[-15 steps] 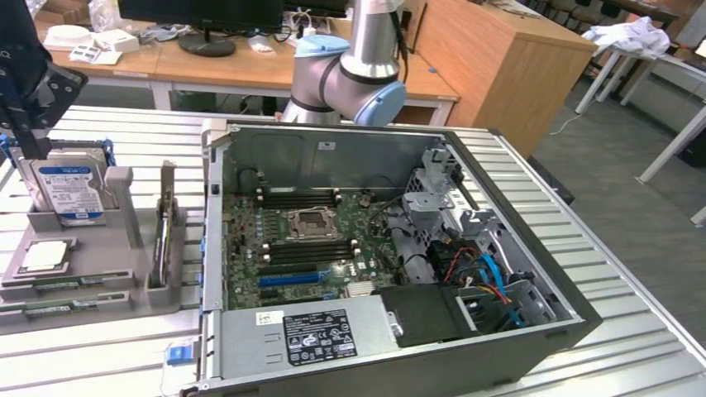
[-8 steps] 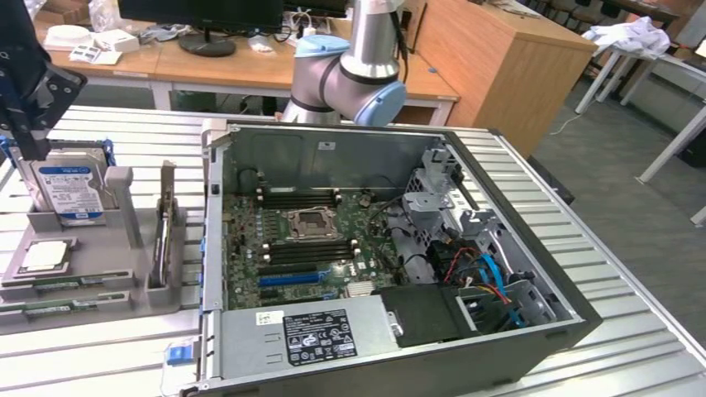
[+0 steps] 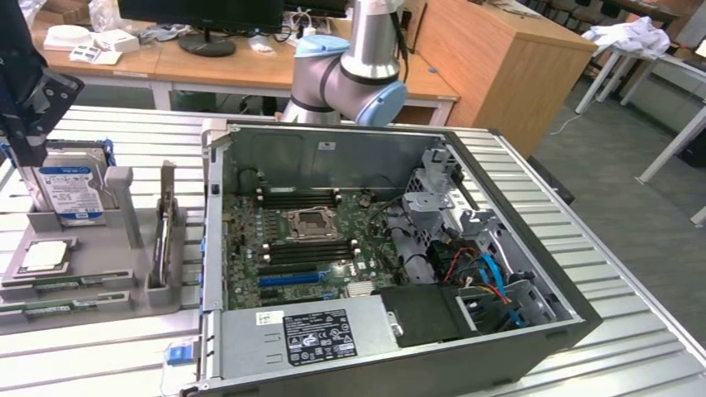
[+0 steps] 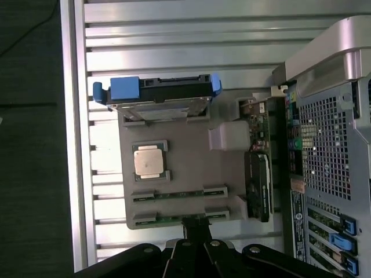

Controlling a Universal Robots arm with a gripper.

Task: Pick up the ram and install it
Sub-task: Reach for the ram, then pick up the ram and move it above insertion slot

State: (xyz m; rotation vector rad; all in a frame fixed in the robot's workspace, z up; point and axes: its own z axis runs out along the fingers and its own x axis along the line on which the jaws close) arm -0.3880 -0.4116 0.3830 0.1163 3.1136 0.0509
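Two ram sticks lie flat in the slots of a grey holder (image 3: 111,302), at its edge nearest the exterior camera. They are narrow and green: one (image 3: 50,284) (image 4: 179,195) next to the processor, the other (image 3: 50,308) (image 4: 174,218) at the holder's outer edge. My gripper (image 3: 31,153) (image 4: 196,225) hangs well above the holder at the exterior view's left, over the side with the ram. Its fingers are shut with nothing between them. In the wrist view the fingertips line up with the outer ram stick. The open computer case (image 3: 375,132) shows its motherboard (image 3: 309,240) with dark memory slots beside the processor socket.
The holder also carries an upright silver-and-blue hard drive (image 3: 69,186) (image 4: 156,92), a square processor (image 3: 45,256) (image 4: 149,161) and an upright green card (image 3: 165,223) (image 4: 258,168). The case stands close to the holder at the exterior view's right. The slatted metal table (image 3: 132,124) lies under everything.
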